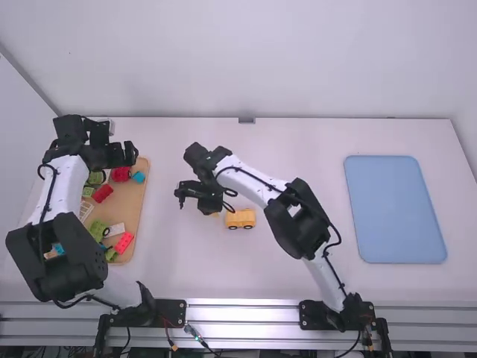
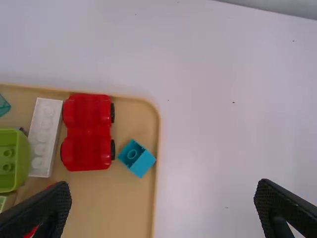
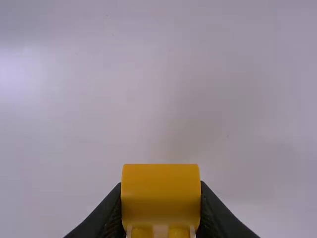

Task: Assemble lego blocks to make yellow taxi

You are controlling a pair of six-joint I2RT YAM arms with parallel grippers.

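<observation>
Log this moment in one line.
left gripper: open, over tray edge | right gripper: shut on yellow block | yellow wheeled piece: beside right gripper

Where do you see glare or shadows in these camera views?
Right wrist view: a pale glare patch on the table near the left edge, and a soft, darker area, probably shadow, beyond the yellow block; high view: bright reflections along the metal rails at the bottom; left wrist view: fairly even light, no strong glare on the table.

The block (image 3: 161,191) is amber yellow, the small car (image 1: 240,218) yellow with black wheels (image 1: 232,227), the tray (image 2: 153,196) tan, the mat (image 1: 395,209) pale blue.
</observation>
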